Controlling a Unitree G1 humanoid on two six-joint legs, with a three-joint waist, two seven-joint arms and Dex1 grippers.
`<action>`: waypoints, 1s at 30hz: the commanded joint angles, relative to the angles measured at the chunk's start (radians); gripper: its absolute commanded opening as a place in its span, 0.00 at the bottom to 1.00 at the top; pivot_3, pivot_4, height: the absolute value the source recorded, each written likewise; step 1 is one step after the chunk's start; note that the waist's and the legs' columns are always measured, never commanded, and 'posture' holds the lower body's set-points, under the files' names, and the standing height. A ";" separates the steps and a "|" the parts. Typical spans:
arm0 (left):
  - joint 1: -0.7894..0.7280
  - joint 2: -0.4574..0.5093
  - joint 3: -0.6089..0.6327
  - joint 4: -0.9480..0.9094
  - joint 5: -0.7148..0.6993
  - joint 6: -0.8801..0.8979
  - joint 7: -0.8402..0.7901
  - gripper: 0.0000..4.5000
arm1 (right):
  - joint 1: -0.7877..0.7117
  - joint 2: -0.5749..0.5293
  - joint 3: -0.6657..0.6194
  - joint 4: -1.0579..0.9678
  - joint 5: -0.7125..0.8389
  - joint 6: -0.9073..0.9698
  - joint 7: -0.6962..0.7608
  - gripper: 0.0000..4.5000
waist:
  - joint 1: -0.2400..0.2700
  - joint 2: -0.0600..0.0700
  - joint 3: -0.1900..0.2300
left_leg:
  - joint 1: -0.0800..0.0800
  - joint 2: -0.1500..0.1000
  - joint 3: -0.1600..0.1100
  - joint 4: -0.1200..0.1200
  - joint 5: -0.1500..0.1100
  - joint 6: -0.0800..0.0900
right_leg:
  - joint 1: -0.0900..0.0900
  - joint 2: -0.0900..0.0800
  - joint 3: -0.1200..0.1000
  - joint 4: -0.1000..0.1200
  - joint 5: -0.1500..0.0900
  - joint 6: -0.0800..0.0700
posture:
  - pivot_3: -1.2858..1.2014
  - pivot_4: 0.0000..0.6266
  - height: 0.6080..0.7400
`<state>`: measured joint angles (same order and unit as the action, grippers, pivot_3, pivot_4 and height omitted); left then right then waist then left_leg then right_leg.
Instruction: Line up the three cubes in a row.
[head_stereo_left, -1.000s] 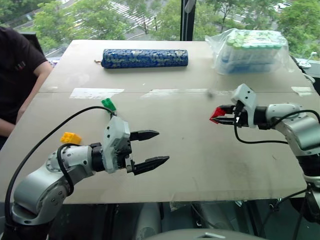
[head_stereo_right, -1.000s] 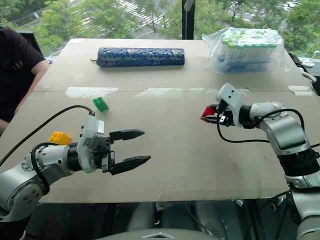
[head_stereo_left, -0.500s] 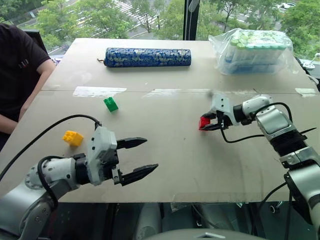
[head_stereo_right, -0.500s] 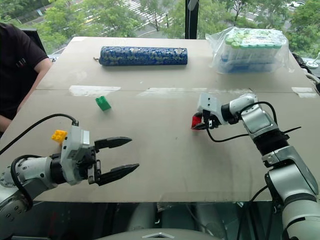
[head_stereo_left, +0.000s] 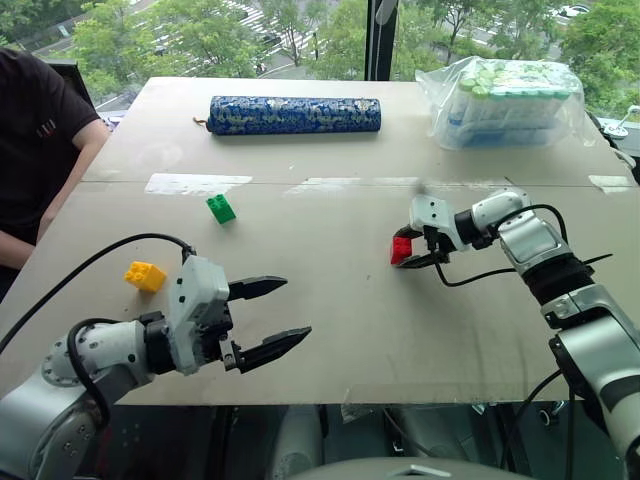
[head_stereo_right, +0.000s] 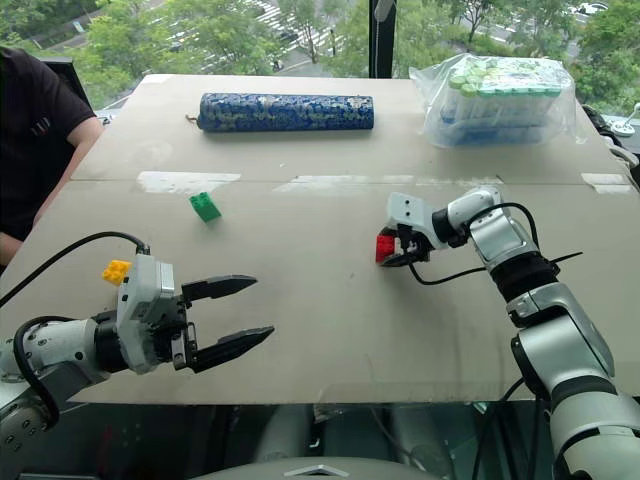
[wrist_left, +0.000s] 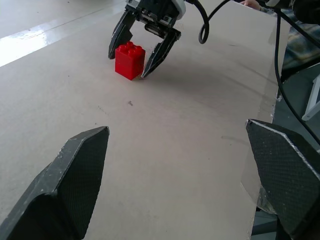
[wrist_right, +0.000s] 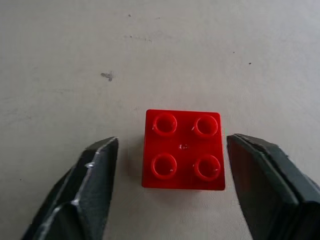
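- The red cube (wrist_right: 183, 149) sat flat on the table (head_stereo_left: 330, 320), studs up, four of them in a square. It was squarish from the top, so no real long axis, though in the left wrist view it looked a bit taller than wide.
- The right gripper (head_stereo_left: 411, 250) was down at the table with its two black fingers either side of the red cube. The jaws were parted, with a visible gap between each finger and the brick, so it wasn't gripping anything.
- The green cube (head_stereo_left: 221, 209) was well off to the left of the red one, on the far-left part of the table, sitting a bit skewed to the table edge.
- The yellow cube (head_stereo_left: 144, 276) lay nearer the robot than the green one and further left, on its side with its studs to the left and turned at an angle.
- So the three were nowhere near a row: red well apart from the other two.
- The left gripper (head_stereo_left: 269, 318) hung over the near edge of the table, jaws wide apart and empty, pointing right across the table.
- At the far side were a blue patterned roll (head_stereo_left: 294, 114) and a clear bag of bottles (head_stereo_left: 509, 98). I couldn't read any writing on them.
- A person in a dark shirt (head_stereo_left: 38, 140) sat at the left edge.
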<state>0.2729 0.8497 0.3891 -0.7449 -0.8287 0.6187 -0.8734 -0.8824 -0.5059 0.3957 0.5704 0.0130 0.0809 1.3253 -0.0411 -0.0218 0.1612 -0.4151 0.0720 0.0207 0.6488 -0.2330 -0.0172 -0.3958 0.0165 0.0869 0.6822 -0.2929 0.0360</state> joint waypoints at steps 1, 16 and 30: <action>0.014 -0.005 0.051 -0.040 -0.019 -0.017 0.009 1.00 | -0.012 -0.013 -0.045 -0.034 0.012 -0.026 0.008 1.00 | 0.000 0.000 0.000 | 0.000 0.000 0.000 0.000 0.000 0.000 | 0.000 0.000 0.000 0.000 0.000 0.000 | 0.52 0.24 1.00; -0.422 -0.347 -0.034 0.225 0.304 0.246 0.900 1.00 | 0.417 -0.041 -0.475 -0.929 0.521 0.371 -0.287 1.00 | 0.028 -0.001 -0.001 | -0.001 -0.002 -0.006 0.003 0.000 0.000 | 0.002 -0.001 -0.003 0.007 0.000 0.001 | 0.52 0.24 1.00; -0.846 -0.499 -0.162 0.790 0.580 0.090 1.041 1.00 | 0.593 -0.121 -0.532 -1.169 0.582 0.425 -0.448 1.00 | 0.030 -0.004 -0.001 | 0.000 -0.006 -0.007 0.004 0.000 0.000 | 0.001 -0.001 -0.003 0.010 0.000 0.001 | 0.52 0.24 1.00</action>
<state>-0.5381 0.3523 0.2320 -0.0059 -0.2854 0.7680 0.1610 -0.2816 -0.6169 -0.0957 -0.5541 0.5669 0.5043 0.8983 -0.0114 -0.0258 0.1599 -0.4157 0.0657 0.0134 0.6531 -0.2328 -0.0174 -0.3944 0.0151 0.0835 0.6925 -0.2929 0.0368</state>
